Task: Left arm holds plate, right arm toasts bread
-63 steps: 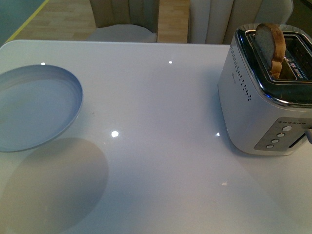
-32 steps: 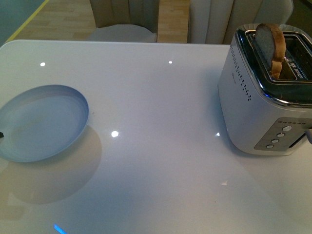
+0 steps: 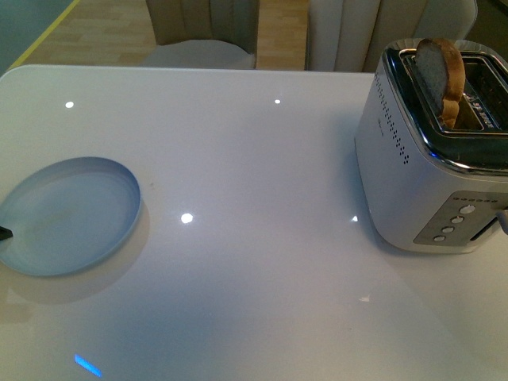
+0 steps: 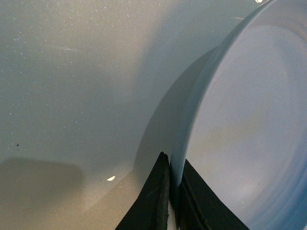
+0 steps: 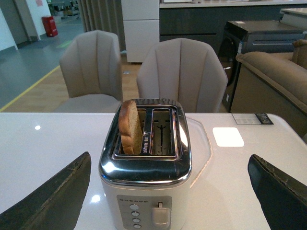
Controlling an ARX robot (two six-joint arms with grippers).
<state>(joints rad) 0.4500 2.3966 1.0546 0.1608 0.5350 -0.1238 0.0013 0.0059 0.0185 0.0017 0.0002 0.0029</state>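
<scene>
Sinking toward the bench, the plate sits lower and flatter than a second ago, its shadow shrunk close beneath it; whether it touches cannot be told. The left gripper is clamped on the plate's rim, only a dark tip showing in the front view. The bread stands raised in the toaster slot, so pressing the lever down to toast it looks likely next. The right gripper hangs wide apart near the toaster, its arm out of the front view.
</scene>
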